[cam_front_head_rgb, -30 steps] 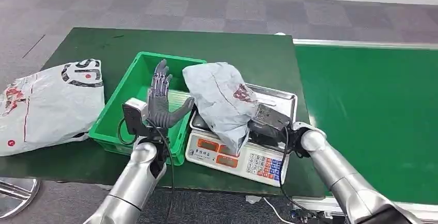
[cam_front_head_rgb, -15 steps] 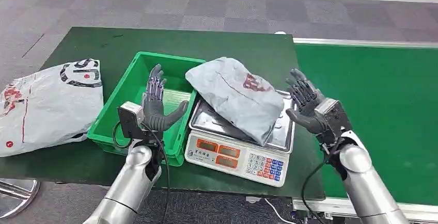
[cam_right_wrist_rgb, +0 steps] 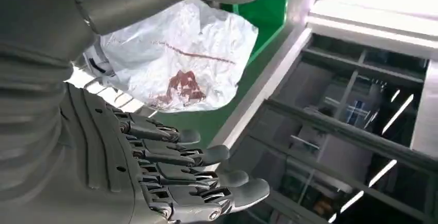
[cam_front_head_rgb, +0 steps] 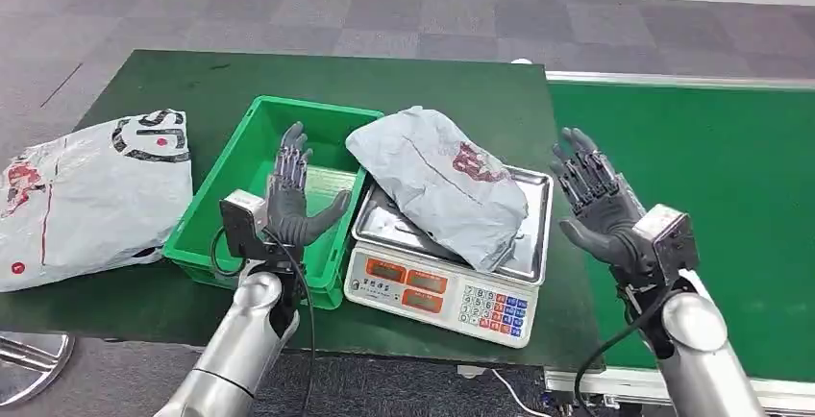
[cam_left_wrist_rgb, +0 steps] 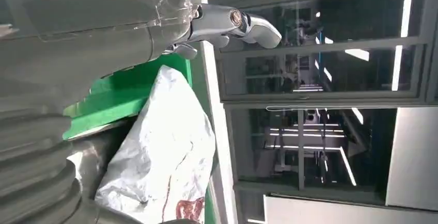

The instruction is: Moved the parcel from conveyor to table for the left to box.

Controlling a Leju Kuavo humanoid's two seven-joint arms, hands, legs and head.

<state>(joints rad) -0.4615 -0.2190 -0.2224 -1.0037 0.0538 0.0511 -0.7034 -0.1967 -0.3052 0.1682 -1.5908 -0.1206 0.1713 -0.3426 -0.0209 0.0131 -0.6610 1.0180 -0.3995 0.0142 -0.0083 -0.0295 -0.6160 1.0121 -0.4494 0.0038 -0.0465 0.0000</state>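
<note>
Fingers apart on both: the right hand (cam_front_head_rgb: 604, 213) is raised beside the scale (cam_front_head_rgb: 444, 261), holding nothing, and the left hand (cam_front_head_rgb: 291, 201) stands over the green bin (cam_front_head_rgb: 223, 208). The parcel (cam_front_head_rgb: 437, 184) lies on the scale's tray, seemingly overhanging its back edge.

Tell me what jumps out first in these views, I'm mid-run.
A crumpled grey plastic parcel with red print lies on the steel pan of a white weighing scale, mid-table. Both hands are raised and holding nothing: the left hand over the green plastic crate, the right hand beside the scale, above the green conveyor belt.
</note>
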